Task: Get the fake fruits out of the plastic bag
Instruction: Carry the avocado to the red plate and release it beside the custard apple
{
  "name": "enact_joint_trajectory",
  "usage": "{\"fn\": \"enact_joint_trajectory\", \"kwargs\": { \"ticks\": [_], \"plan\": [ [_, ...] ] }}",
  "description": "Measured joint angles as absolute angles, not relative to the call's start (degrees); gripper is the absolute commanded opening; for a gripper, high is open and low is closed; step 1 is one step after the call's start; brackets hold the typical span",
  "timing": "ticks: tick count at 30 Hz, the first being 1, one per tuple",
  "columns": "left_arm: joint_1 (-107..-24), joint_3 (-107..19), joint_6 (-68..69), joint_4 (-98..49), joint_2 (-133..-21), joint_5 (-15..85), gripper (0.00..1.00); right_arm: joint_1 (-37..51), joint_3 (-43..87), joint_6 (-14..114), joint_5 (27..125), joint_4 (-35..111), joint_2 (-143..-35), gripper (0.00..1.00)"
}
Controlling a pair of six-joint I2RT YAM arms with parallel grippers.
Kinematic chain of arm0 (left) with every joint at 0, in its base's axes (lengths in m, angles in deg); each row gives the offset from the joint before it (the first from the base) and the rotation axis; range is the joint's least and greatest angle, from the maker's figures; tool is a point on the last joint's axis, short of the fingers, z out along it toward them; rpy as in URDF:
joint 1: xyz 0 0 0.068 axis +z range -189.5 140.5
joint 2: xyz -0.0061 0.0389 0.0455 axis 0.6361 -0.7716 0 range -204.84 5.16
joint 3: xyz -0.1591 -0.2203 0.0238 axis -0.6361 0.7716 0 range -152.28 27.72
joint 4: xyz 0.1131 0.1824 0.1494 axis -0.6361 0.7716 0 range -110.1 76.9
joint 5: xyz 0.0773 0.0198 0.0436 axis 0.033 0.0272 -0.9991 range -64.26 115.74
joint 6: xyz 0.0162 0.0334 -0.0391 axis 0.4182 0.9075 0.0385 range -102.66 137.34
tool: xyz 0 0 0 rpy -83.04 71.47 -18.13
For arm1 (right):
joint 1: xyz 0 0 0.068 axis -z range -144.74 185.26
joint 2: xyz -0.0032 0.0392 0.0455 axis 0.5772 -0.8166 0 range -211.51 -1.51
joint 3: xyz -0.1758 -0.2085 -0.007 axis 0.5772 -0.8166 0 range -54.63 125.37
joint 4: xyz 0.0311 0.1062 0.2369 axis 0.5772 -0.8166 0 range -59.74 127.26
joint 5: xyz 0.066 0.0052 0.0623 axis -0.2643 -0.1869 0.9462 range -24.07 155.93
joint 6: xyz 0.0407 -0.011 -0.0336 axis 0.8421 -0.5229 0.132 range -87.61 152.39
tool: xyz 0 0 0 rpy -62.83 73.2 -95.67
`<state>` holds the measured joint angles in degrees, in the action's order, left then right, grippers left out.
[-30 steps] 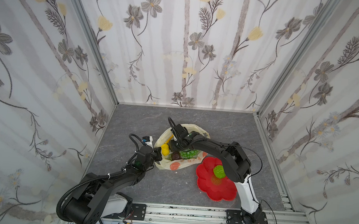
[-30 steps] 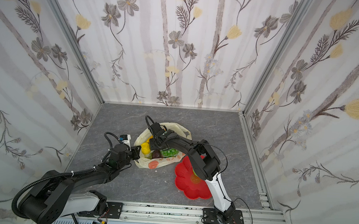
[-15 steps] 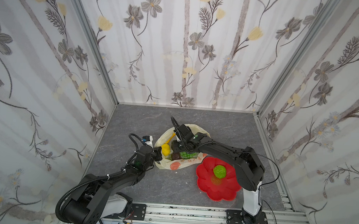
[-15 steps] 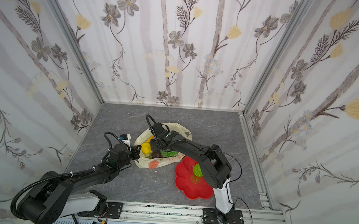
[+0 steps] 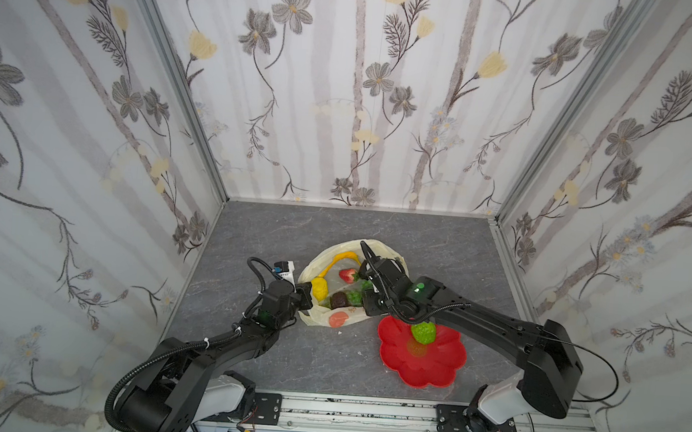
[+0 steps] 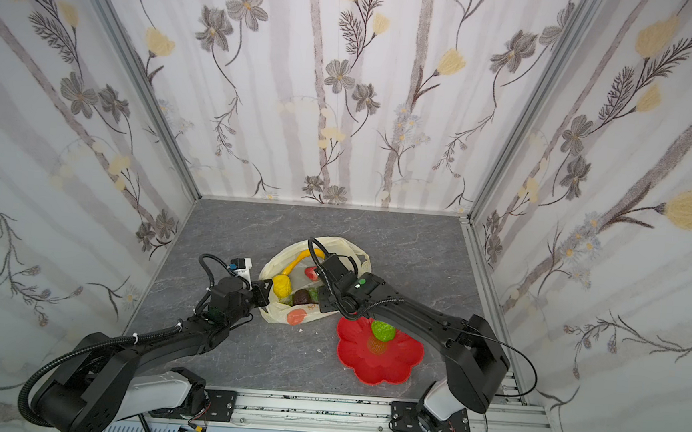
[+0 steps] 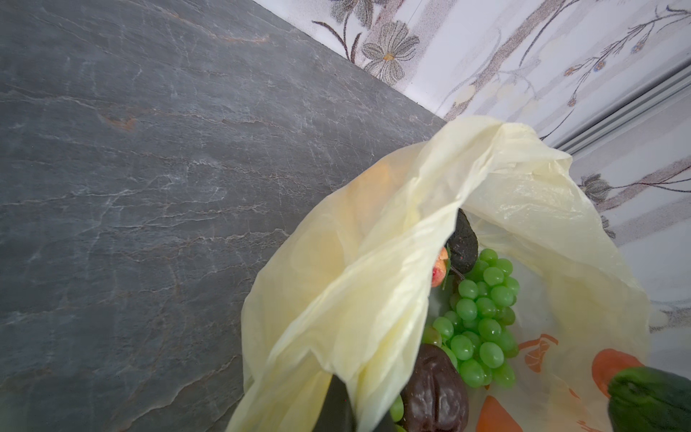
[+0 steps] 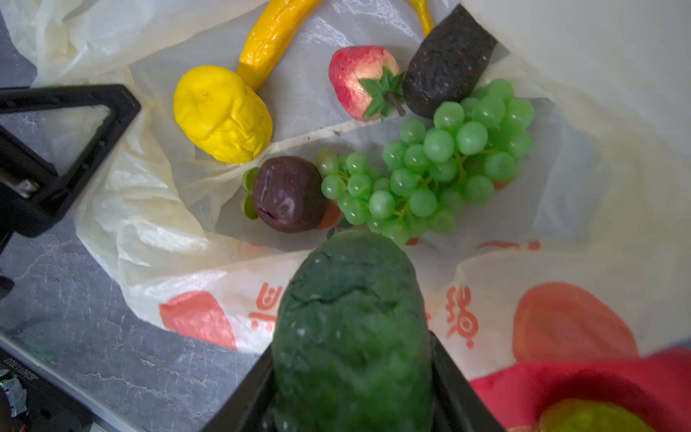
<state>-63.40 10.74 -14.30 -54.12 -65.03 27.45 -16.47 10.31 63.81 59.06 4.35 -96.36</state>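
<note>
Green avocado [image 8: 351,306] sits tight in our right hand [image 8: 353,374]; our left hand [image 5: 304,298] is pinched shut on the bag [image 8: 149,224].

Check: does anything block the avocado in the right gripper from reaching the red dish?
Nothing visible does. The right gripper holds the avocado above the plastic bag, beside the red dish; only the lime-green fruit lies on it, leaving bare space.

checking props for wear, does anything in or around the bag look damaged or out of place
The yellow lemon in the plastic bag looks crushed: its skin is dented and creased. The banana beside it is wrinkled too. A few pale crumbs lie on the table by the bag.
</note>
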Motion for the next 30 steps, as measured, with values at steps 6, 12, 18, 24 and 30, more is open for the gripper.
{"fn": "enact_joint_trajectory", "kwargs": {
  "ticks": [6,12,18,24,30],
  "plan": [
    [-63.40,10.74,-14.39,-54.12,-65.60,27.47,0.00,-18.83,4.52,67.46,56.78,-0.96,-87.85,0.51],
    [-63.45,10.74,-14.41,-54.10,-65.27,27.91,0.00,-19.92,-1.34,70.86,56.52,-5.88,-82.24,0.51],
    [-63.45,10.74,-14.54,-54.10,-64.94,28.20,0.00,-20.08,-7.13,73.64,56.65,-8.57,-77.80,0.51],
    [-63.45,10.74,-14.58,-54.10,-64.90,28.37,0.00,-20.08,-12.22,75.85,57.81,-8.50,-74.78,0.51],
    [-63.45,10.74,-14.58,-54.10,-64.90,28.39,0.00,-19.97,-15.78,77.66,58.14,-10.12,-73.80,0.50]
  ]
}}
